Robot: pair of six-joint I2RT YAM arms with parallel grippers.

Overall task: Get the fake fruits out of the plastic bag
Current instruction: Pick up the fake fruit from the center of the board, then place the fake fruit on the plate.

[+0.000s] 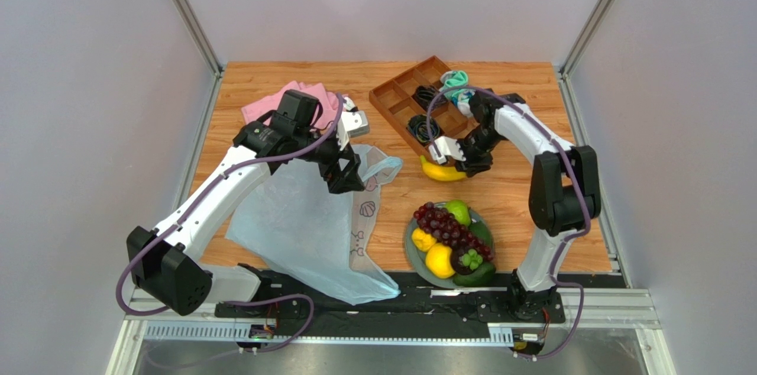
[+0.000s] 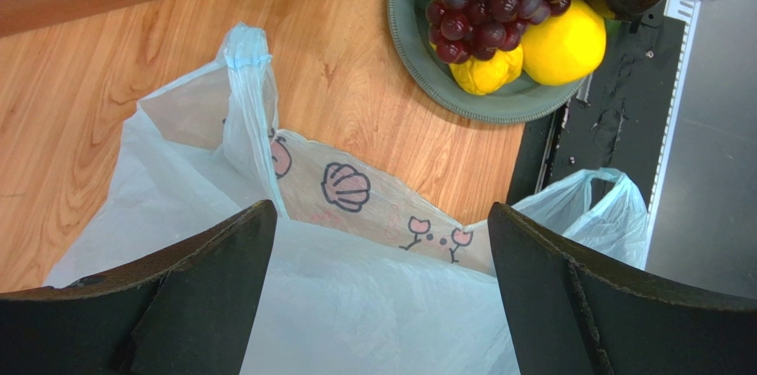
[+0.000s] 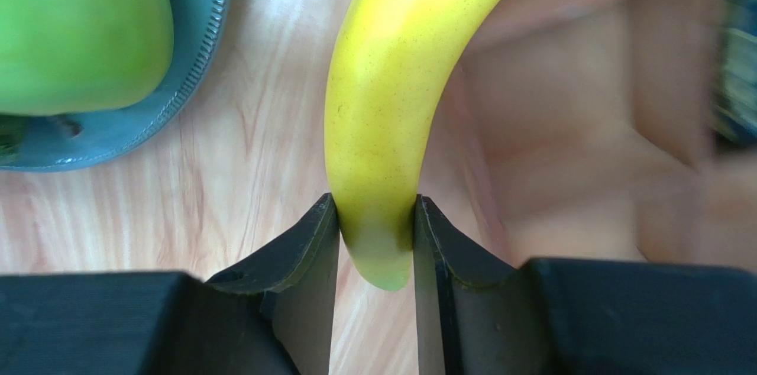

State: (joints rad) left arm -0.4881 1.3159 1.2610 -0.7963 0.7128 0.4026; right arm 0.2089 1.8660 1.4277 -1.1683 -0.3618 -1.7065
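The pale-blue plastic bag [image 1: 302, 224] lies flat at the left, its printed mouth toward the plate; it also fills the left wrist view [image 2: 355, 304]. My left gripper [image 1: 351, 175] hangs well above it, open and empty [image 2: 380, 215]. My right gripper [image 1: 464, 162] is shut on the end of the yellow banana [image 1: 440, 172], low over the wood [image 3: 377, 224]. The banana [image 3: 391, 82] runs away from the jaws. A grey-green plate [image 1: 410, 246] holds the grapes [image 1: 444, 222], green apple [image 1: 458, 211], lemons [image 1: 439, 260] and avocado [image 1: 478, 274].
A wooden compartment tray [image 1: 402, 95] with rolled socks stands at the back, right beside the banana [image 3: 577, 127]. A pink cloth [image 1: 282, 102] lies behind the left arm. The black base rail [image 2: 604, 118] runs along the near edge by the plate.
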